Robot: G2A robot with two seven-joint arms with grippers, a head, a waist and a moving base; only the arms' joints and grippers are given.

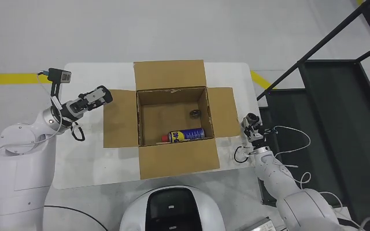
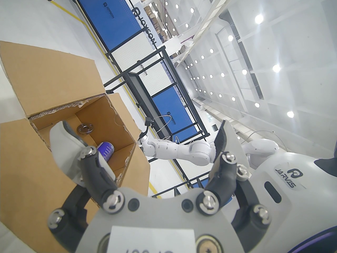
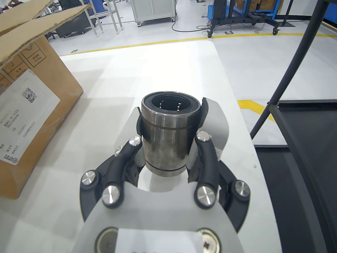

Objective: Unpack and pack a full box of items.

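Right of the box, the right gripper clamps a metal cylinder; left of it, the left gripper has its fingers apart. Inside the box lies a spray can.

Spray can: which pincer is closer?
Right. Right pincer, gripping a linear bearing, sits just off a flap of the box near the spray can; left pincer, open, is beyond the opposite flap.
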